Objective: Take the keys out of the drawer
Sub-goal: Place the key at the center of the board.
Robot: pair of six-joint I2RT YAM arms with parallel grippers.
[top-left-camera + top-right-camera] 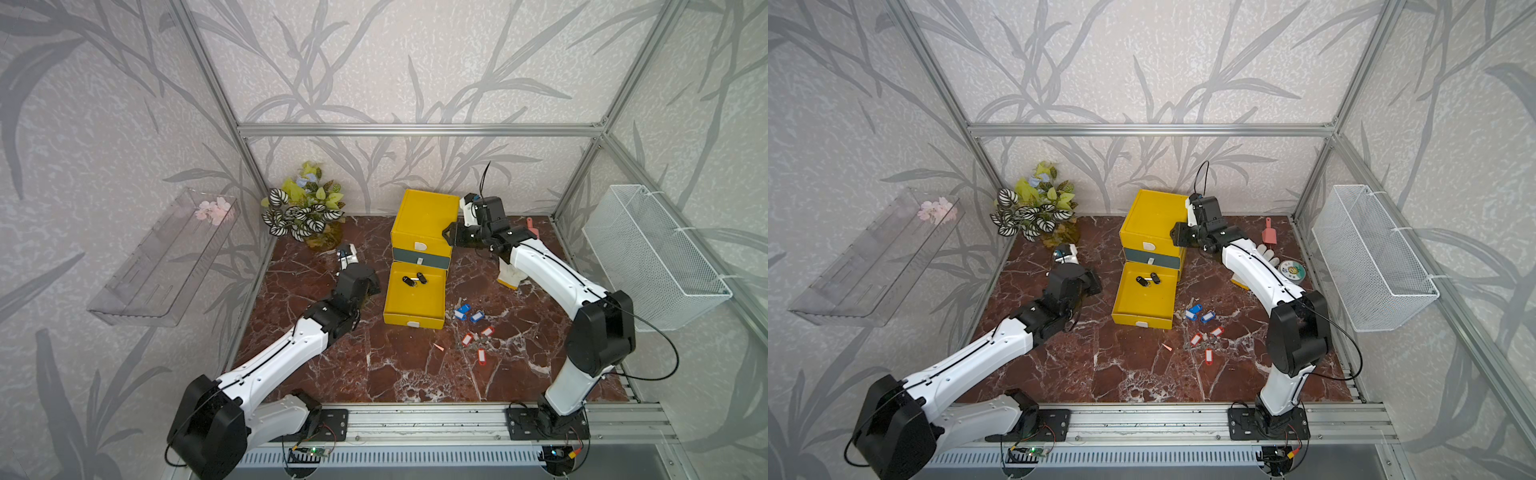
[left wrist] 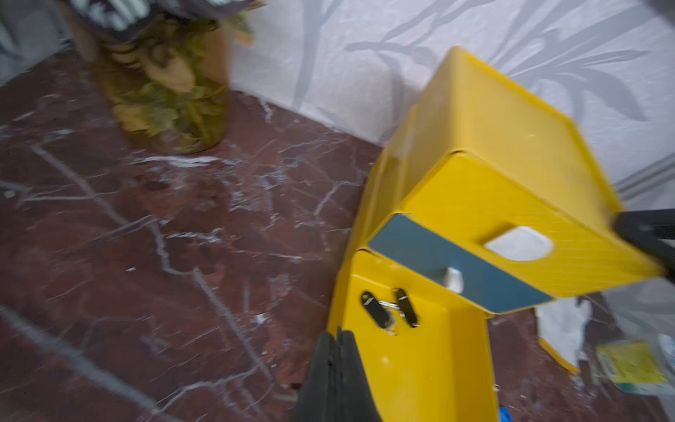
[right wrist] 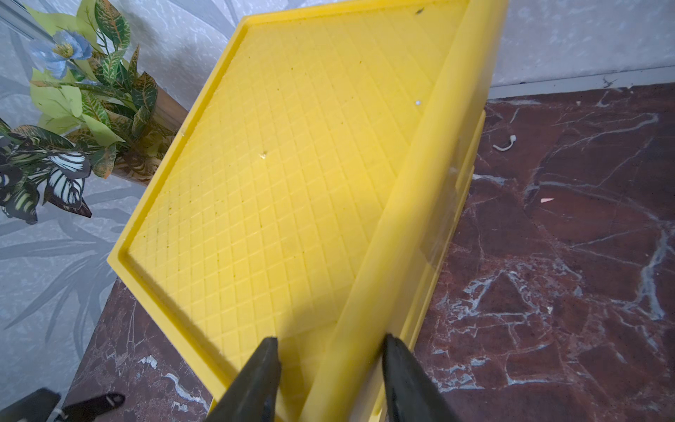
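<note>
Blue keys (image 1: pixel 466 312) and red keys (image 1: pixel 478 343) lie out; black keys (image 1: pixel 414 279) remain in my open drawer (image 1: pixel 411 318) (left gripper (image 2: pixel 338 341) pinched shut, right gripper (image 3: pixel 330 360) straddling the cabinet (image 3: pixel 292 175) edge).

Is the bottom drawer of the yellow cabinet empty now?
No. The bottom drawer is pulled out, and the black-tagged keys lie inside it, near the cabinet.

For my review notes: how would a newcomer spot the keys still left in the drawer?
Find the yellow drawer cabinet at the back of the marble table. Its bottom drawer is pulled open toward the front. The black-tagged keys lie inside it; the blue-tagged keys and red-tagged keys already lie outside on the table.
</note>
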